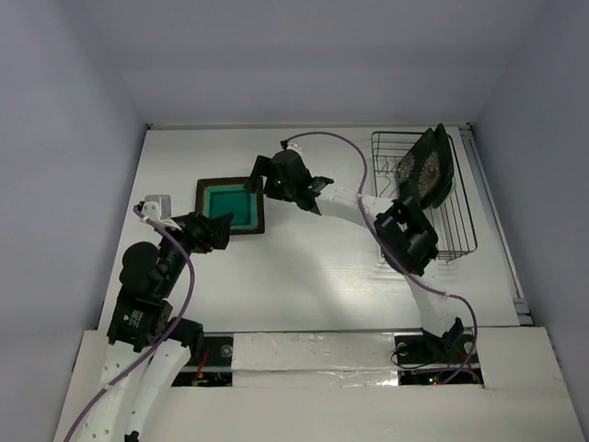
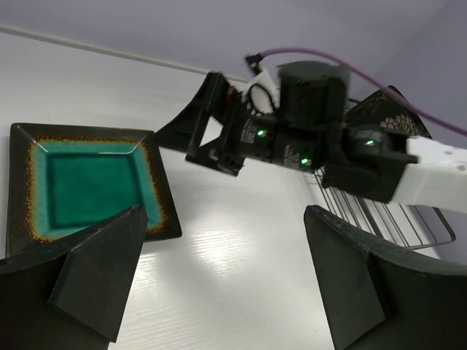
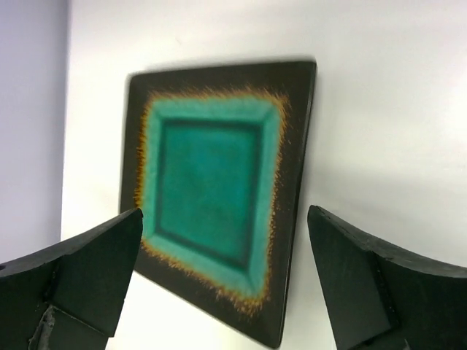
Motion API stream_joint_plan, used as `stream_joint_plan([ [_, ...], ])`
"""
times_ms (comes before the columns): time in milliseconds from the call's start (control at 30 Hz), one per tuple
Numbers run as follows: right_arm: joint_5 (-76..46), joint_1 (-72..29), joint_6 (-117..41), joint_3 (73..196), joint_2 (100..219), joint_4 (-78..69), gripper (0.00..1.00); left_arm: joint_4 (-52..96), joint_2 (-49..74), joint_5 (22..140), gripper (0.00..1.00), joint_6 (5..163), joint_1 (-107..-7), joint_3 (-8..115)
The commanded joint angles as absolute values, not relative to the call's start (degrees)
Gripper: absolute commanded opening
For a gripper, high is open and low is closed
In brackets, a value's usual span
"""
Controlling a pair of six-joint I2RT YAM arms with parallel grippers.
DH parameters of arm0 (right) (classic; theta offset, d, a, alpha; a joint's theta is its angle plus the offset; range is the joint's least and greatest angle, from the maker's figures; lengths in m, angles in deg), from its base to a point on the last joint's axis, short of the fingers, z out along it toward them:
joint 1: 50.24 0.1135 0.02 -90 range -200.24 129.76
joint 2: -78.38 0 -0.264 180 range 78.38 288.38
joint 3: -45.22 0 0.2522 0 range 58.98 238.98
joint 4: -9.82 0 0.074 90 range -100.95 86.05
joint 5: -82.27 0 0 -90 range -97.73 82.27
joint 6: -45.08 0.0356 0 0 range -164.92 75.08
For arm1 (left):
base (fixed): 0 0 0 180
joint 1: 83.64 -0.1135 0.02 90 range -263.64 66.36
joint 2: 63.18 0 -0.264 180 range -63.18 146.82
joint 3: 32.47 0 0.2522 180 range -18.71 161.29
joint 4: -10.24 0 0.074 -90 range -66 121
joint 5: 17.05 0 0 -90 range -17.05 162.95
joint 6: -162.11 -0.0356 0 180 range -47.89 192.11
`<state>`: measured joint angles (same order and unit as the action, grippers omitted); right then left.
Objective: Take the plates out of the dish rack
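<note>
**Teal plate flat on tabletop, both grippers wide apart**

Hard to see first. The dish rack (image 1: 457, 241) sits far right, and the right arm's elbow covers its near-left part in the top view. One black flowered plate (image 1: 425, 170) stands tilted at the rack's far end. Can't tell if more plates are tucked behind it. From the left wrist cam only a strip of rack wire shows, the rest blocked by the right arm and the cam's own finger. There's a small pale object (image 1: 155, 202) by the left arm, far-left side; too small to make out what it is. In the right wrist cam the teal plate's far edge is blurred and its near-left corner is behind a finger.

The teal plate (image 1: 230, 206), square w/ dark rim, lies flat on the tabletop (image 1: 304, 267), left of centre, well apart from the rack.

The right gripper (image 3: 225, 244) is over the plate's far-right corner, fingers spread wide and nothing between them; the plate shows past the gap. Can't tell whether a fingertip touches the rim.

The left gripper (image 2: 222, 273) is at the plate's near-left corner, jaws also wide and empty, w/ the plate just beyond its left finger.
</note>
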<state>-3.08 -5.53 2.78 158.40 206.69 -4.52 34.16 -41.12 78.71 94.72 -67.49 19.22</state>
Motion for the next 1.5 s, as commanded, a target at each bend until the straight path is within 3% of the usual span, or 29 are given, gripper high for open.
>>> stream_joint_plan([
  [0,2.6,-6.2,-6.4,157.3,198.8,-6.9,1.00,32.1,-40.9,79.2,0.87,94.7,-67.2,18.7],
  [67,6.1,-6.7,-9.7,153.8,192.7,-7.4,0.79,32.0,-40.9,79.2,0.87,94.7,-67.2,18.6],
  [100,8.4,-6.7,-11.5,152.2,189.9,-7.5,0.58,32.0,-40.9,79.4,0.86,94.7,-67.2,18.6],
  [133,13.1,-8.5,-14.9,148.9,187.0,-8.7,0.13,32.0,-40.9,79.5,0.85,94.6,-67.2,18.7],
  [167,15.0,-9.7,-16.8,147.3,181.3,-9.6,0.00,31.9,-40.9,79.7,0.83,94.6,-67.2,18.6],
  [267,19.6,-16.8,-22.8,140.4,169.1,-13.5,0.00,31.2,-40.9,81.2,0.64,94.3,-67.2,18.4],
  [300,20.2,-18.8,-24.2,138.9,166.2,-14.6,0.00,31.0,-40.8,81.6,0.46,94.2,-67.2,18.4],
  [400,24.4,-25.5,-28.3,135.4,157.3,-19.8,0.00,31.2,-40.2,81.4,0.15,94.1,-67.2,18.6],
  [467,26.5,-28.5,-31.6,135.5,155.0,-24.3,0.01,31.2,-39.8,81.4,0.10,94.0,-67.2,18.6],
  [600,27.5,-37.2,-35.4,140.2,154.9,-32.4,0.34,31.3,-38.9,82.0,0.14,94.0,-67.2,18.6],
  [633,25.9,-38.3,-35.3,141.8,156.3,-34.0,0.47,31.3,-38.6,82.1,0.16,94.0,-67.2,18.6],
  [700,23.2,-40.1,-36.0,143.2,159.2,-35.0,0.55,31.5,-38.2,82.2,0.23,93.9,-67.2,18.6],
  [900,22.4,-43.6,-35.8,144.9,165.2,-35.4,0.54,31.0,-37.1,83.4,0.35,93.8,-67.2,18.6],
  [1200,17.2,-46.2,-36.4,146.1,170.0,-32.9,0.50,31.2,-36.7,82.3,0.36,93.9,-67.2,18.5],
  [1367,17.1,-46.2,-36.6,146.7,175.0,-31.7,0.36,31.1,-37.1,81.7,0.37,93.7,-67.2,18.6],
  [1467,16.7,-46.2,-37.1,147.0,175.5,-31.5,0.32,31.0,-36.7,81.7,0.37,93.7,-67.2,18.6],
])
